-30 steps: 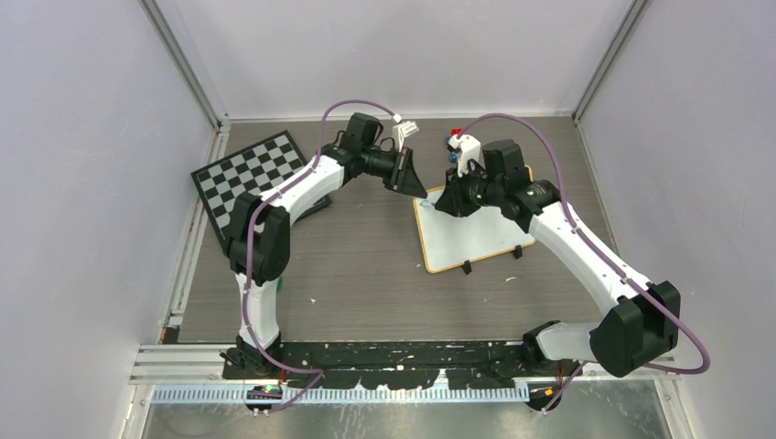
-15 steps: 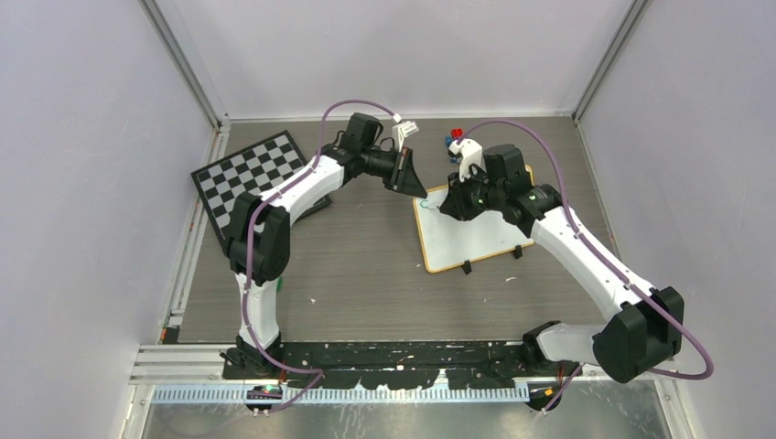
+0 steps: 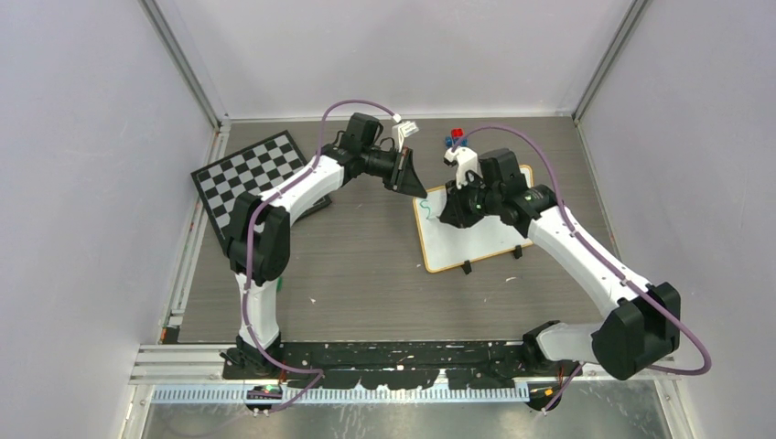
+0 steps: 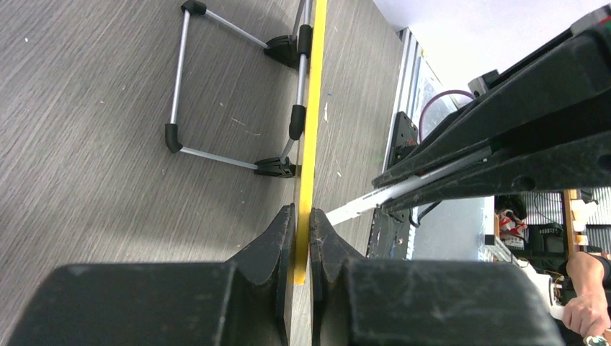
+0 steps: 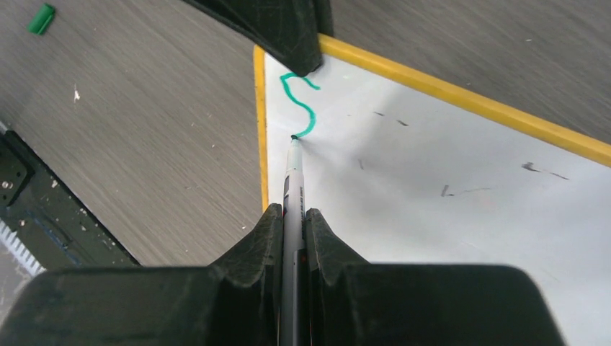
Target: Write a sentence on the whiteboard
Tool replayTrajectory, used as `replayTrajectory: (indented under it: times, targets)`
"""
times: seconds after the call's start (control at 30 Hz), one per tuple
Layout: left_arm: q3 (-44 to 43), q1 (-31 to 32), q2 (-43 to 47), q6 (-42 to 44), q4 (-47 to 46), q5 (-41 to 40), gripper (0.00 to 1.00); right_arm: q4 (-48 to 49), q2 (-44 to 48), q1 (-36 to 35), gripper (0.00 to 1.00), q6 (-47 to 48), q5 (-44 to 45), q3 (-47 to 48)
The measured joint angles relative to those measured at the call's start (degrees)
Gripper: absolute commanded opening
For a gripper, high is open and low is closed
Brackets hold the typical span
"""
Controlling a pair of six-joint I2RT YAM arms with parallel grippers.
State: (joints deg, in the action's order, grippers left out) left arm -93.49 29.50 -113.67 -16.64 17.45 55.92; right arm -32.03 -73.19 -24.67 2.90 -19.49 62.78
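Note:
The whiteboard [image 3: 480, 236] stands propped up on the table right of centre, its frame showing yellow-tan. My left gripper [image 3: 418, 192] is shut on the board's far-left corner; in the left wrist view its jaws [image 4: 303, 216] pinch the thin yellow edge [image 4: 312, 108]. My right gripper [image 5: 293, 214] is shut on a white marker [image 5: 292, 173] whose tip touches the whiteboard [image 5: 447, 187] near that corner. Of the sentence, only one short green curved stroke [image 5: 304, 107] shows, ending at the marker tip. It appears faintly from above as the stroke [image 3: 428, 207].
A black-and-white checkerboard [image 3: 249, 174] lies at the back left. Small red and blue items [image 3: 455, 137] sit behind the board. Two black clips [image 3: 467, 267] mark its near edge. A green cap [image 5: 41, 18] lies on the table.
My right gripper has moved with the marker a little toward the near side, and the green stroke has grown longer. The left gripper has kept its hold on the corner.

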Motion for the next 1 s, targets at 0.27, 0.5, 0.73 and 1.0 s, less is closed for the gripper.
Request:
replayTrajectory:
  times: [0.27, 0.5, 0.73, 1.0]
  targets:
    - [0.0, 0.02, 0.0, 0.04, 0.0, 0.24, 0.0, -0.17, -1.14, -0.83, 0.0, -0.02, -2.91, 0.02]
    - [0.0, 0.02, 0.0, 0.07, 0.0, 0.28, 0.0, 0.35, 1.4, 1.38, 0.0, -0.33, -3.13, 0.0]
    - [0.02, 0.02, 0.02, 0.07, -0.02, 0.5, 0.0, 1.64, 3.06, 3.04, 0.0, -1.11, -3.06, 0.02]
    - [0.02, 0.02, 0.0, 0.13, -0.04, 0.55, 0.0, 1.99, 0.68, 3.04, 0.0, -1.55, -2.67, 0.22]
